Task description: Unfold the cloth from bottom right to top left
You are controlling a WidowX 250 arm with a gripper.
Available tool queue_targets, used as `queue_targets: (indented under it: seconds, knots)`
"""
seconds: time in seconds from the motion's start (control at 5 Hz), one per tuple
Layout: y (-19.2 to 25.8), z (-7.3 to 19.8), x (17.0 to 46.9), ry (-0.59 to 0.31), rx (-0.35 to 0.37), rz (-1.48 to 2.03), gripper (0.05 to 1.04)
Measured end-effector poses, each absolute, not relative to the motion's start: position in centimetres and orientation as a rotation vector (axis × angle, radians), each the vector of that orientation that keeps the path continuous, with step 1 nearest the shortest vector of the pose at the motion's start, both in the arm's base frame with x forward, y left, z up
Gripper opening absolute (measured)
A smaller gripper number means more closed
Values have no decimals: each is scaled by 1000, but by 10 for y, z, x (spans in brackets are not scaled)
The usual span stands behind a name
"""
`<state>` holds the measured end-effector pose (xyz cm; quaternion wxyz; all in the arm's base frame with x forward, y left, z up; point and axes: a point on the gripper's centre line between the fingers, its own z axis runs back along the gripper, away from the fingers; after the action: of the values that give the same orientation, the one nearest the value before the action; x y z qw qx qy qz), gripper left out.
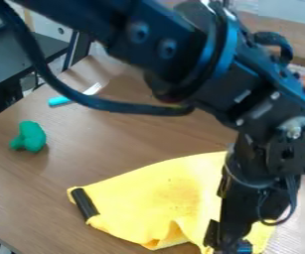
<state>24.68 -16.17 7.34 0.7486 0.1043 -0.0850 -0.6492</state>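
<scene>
Since the black gripper (229, 244) hangs right down at the lower right part of the yellow cloth (148, 196), I take it the job in hand is getting a hold there for the unfolding. From where I'm standing I can't tell whether it is wide or narrow, or whether it has any cloth in it at all. The cloth lies spread on the wooden table (114, 134), toward the near side, partly behind the arm (248, 89), with a puckered ridge (175, 233) along its lower edge, just left of the gripper.

That ridge is what would worry me. If the layers sit close together there, a deep pinch could catch both, and the whole thing would slide toward the top left, as folded as ever. Too shallow a pinch, and the fabric (it looks soft and rather floppy) could slip out partway and flop back in a heap. Pulling low and flat would bring its own trouble, since cloth dragging on cloth tends to bunch rather than open.

The dark strip (85, 203) at the left corner may be stiffer than the rest, and could make that corner turn awkwardly. Farther up and left are a green toy (32, 136) and a utensil with a turquoise handle (59, 101); an overlong sweep might nudge either one or leave the cloth draped over it.
</scene>
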Motion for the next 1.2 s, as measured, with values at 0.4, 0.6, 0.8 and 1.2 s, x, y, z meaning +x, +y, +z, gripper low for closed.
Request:
queue_targets:
  seconds: [0.4, 0.6, 0.8, 1.2]
  knots:
    - [-154, 54, 228, -145, 289, -1556, 1001]
    - [-149, 47, 221, -168, 320, -1606, 1001]
    - [-143, 37, 217, -176, 340, -1658, 1001]
    - [-137, 30, 228, -255, 333, -1685, 1001]
